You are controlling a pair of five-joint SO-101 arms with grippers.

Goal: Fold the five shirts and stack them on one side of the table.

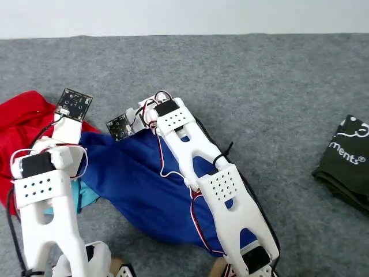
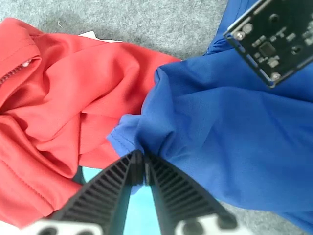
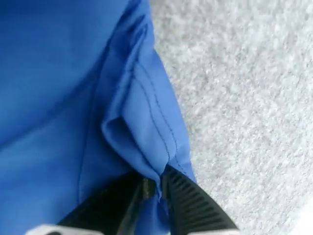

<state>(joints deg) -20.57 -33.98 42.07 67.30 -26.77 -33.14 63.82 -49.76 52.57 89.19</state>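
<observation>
A blue shirt (image 1: pixel 138 184) lies crumpled across the middle of the grey table, partly under the right arm. My left gripper (image 2: pixel 143 169) is shut on a bunched edge of the blue shirt (image 2: pixel 220 127), next to the red shirt (image 2: pixel 63 98). My right gripper (image 3: pixel 155 188) is shut on a folded hem of the blue shirt (image 3: pixel 63 73), at the cloth's border with the bare table. The red shirt (image 1: pixel 23 118) sits heaped at the far left. A bit of turquoise shirt (image 1: pixel 85 196) peeks out beneath the blue and red ones.
A dark folded shirt (image 1: pixel 346 161) with white print rests at the right edge of the table. The grey table (image 1: pixel 259 81) stretches open at the back and right.
</observation>
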